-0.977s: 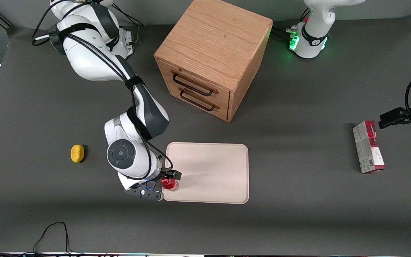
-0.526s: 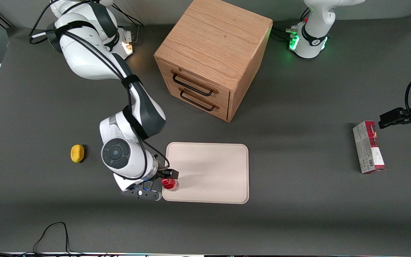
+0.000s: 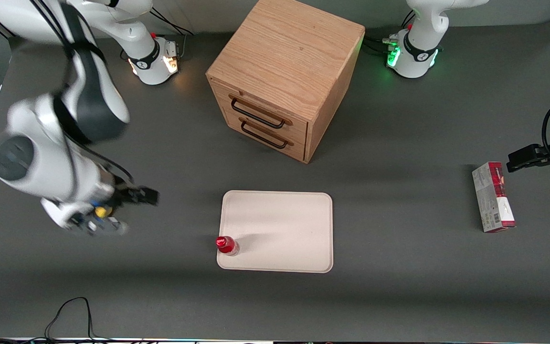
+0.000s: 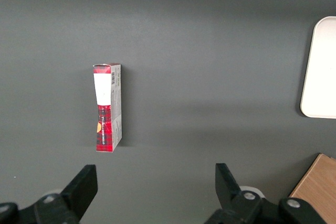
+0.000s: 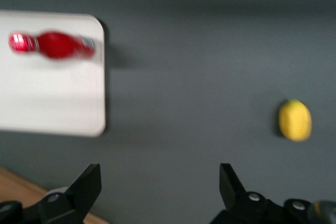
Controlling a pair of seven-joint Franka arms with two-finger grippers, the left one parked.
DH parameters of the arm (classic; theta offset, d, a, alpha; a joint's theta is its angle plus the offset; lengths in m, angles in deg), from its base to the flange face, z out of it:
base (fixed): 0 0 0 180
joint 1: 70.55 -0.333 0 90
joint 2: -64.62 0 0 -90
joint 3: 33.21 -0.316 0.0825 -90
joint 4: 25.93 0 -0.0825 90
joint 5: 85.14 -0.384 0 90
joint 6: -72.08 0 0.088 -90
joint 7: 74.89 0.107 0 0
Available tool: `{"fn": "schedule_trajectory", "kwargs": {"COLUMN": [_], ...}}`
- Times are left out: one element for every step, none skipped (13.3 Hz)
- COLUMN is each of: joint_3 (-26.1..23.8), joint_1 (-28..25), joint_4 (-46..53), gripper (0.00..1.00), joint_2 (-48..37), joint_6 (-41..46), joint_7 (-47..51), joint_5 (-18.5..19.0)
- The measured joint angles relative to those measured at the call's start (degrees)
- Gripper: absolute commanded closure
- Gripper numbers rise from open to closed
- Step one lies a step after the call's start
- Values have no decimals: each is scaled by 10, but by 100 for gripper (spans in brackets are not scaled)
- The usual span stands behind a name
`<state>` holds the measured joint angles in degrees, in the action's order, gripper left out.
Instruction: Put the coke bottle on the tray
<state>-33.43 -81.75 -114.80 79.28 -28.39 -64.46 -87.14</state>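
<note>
The coke bottle (image 3: 226, 244), small and red with a red cap, stands upright on the cream-white tray (image 3: 284, 229), in the tray's corner nearest the front camera and the working arm's end. The right wrist view shows the bottle (image 5: 55, 45) on the tray (image 5: 47, 98). My right gripper (image 3: 128, 212) is open and empty. It hangs raised above the table, well away from the tray toward the working arm's end. Its two black fingers stand wide apart in the wrist view (image 5: 157, 192).
A yellow object (image 5: 295, 120) lies on the table under the gripper, mostly covered by it in the front view (image 3: 100, 210). A wooden drawer cabinet (image 3: 284, 71) stands farther from the front camera than the tray. A red-and-white carton (image 3: 493, 197) lies toward the parked arm's end.
The gripper has let go of the bottle, left it standing on the tray, and swung up and away toward the working arm's end, over the yellow object.
</note>
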Motion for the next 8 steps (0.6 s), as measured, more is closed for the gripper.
{"fn": "schedule_trajectory", "kwargs": {"joint_3": [12,25,39,52,61,65,67,64], "joint_1": [0,0,0,0,0,0,2,11], "joint_4": [-52,-96,-127,-146,-156,-160,-160,-159], "gripper": [0,0,0,0,0,0,0,0], "joint_2": [-55,-103,-140,-165,-180,-188,-192,-195], "joint_6": [2,6,11,18,21,26,30,41], "joint_7": [-22,-47,-69,-82,-89,-91,-92,-97], "joint_5": [0,0,0,0,0,0,0,0]}}
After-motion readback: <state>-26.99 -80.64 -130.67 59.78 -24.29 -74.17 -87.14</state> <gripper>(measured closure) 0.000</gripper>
